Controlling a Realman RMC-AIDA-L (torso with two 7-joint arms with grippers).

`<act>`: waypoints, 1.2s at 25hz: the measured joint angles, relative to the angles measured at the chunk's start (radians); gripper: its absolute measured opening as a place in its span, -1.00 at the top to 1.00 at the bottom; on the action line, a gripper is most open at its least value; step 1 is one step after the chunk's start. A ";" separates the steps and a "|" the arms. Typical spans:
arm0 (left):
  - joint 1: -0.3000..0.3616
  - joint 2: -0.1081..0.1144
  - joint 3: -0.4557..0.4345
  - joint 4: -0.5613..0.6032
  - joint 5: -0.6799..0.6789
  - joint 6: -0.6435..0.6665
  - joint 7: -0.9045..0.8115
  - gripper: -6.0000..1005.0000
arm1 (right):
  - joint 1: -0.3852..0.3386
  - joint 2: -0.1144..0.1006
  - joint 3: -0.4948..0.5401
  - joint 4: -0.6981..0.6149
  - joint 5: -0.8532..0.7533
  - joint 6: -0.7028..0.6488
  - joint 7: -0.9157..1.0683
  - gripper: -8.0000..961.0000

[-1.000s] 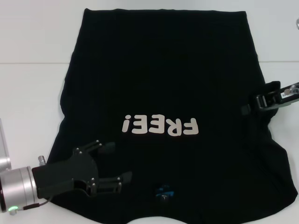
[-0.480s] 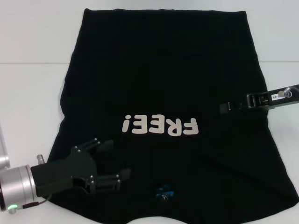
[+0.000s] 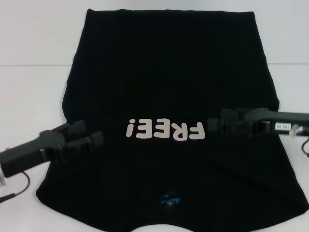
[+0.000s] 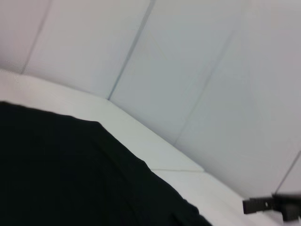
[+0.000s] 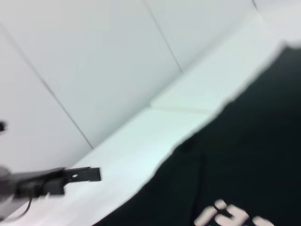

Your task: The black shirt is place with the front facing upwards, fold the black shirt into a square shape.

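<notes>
both grippers are working over the black shirt (image 3: 169, 87) in the head view, which is lying front up on the white table (image 3: 29, 96), its "free!" print (image 3: 166, 130) reading upside down toward the robot and the neck label (image 3: 169, 198) near the robot's edge. the left gripper (image 3: 89, 137) is reaching in over the shirt's left side, level with the print; the right gripper (image 3: 217, 123) is reaching in from the right, just beside the end of the print. i cannot tell whether either pair of jaws is spread or pinching cloth. the shirt is lying spread flat, neither side being carried toward the middle; the right edge is looking spread outward below the arm.

compared with a second ago, the left gripper is sitting farther from the robot and turned side-on, where it had been low by the collar with jaws visibly spread, and the right gripper is sitting much farther inward from the shirt's right edge.

in the left wrist view, the shirt (image 4: 70, 174) is filling the lower corner, with the right gripper (image 4: 258, 205) far off.

in the right wrist view, the shirt (image 5: 244, 155) and part of its print (image 5: 230, 216) are showing, the left gripper (image 5: 87, 175) beyond.
</notes>
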 joint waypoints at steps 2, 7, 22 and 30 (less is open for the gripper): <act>-0.001 0.028 -0.002 0.000 -0.002 0.017 -0.112 -0.89 | -0.043 0.032 -0.004 0.008 0.061 -0.007 -0.184 -0.58; 0.010 0.096 -0.004 0.005 0.000 0.057 -0.396 -0.88 | -0.087 0.046 -0.026 0.181 0.197 -0.059 -0.631 -0.78; -0.004 0.223 0.009 0.097 0.362 0.065 -0.965 -0.88 | -0.090 0.053 -0.030 0.476 0.208 -0.019 -1.193 -0.80; -0.040 0.228 0.012 0.079 0.472 0.080 -1.029 -0.88 | -0.106 0.050 -0.051 0.478 0.204 -0.006 -1.214 -0.80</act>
